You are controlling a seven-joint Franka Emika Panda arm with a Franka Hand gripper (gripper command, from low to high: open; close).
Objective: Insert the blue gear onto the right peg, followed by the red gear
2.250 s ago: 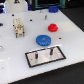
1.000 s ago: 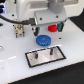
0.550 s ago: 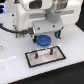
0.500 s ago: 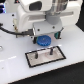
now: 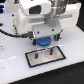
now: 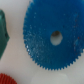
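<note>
The pincer hangs low right over the blue gear, and its tips are too blurry to tell if they are apart or together. The blue gear lies flat on the white surface, just beside the grey plate. Close up, part of the red gear sits near the blue gear.

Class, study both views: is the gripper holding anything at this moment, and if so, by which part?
It is holding nothing: the gripper hangs right over the blue gear, but neither view shows any contact.
</note>
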